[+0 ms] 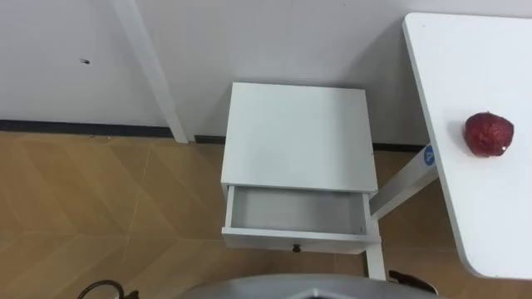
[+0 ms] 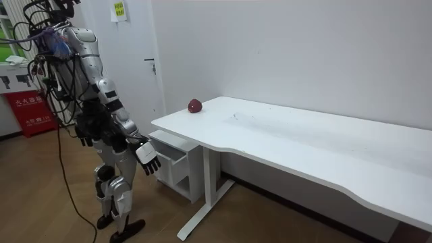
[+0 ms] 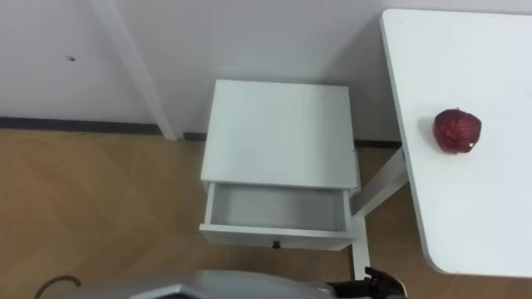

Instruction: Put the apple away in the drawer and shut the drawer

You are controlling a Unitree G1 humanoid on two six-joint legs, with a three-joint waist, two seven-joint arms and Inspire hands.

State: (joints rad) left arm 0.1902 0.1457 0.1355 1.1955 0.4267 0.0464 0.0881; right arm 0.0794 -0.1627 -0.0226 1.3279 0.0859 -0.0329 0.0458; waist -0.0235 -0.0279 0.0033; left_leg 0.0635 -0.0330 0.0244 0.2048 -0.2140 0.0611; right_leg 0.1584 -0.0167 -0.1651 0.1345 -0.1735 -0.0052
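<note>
apple (image 1: pixel 489 134) sits untouched on table (image 1: pixel 482 218); drawer (image 1: pixel 295 212) stands open and empty, ready to take it; right hand (image 2: pixel 150 159) hangs empty, fingers loosely spread; left hand (image 2: pixel 84 138) at hip, can't tell its state.

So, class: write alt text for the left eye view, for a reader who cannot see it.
Seen from above, a white cabinet stands against the wall with its drawer pulled open and empty; a red apple lies on the white table to its right.

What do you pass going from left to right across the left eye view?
White door frame → small white cabinet with its open drawer → white table → apple lying on that table.
</note>
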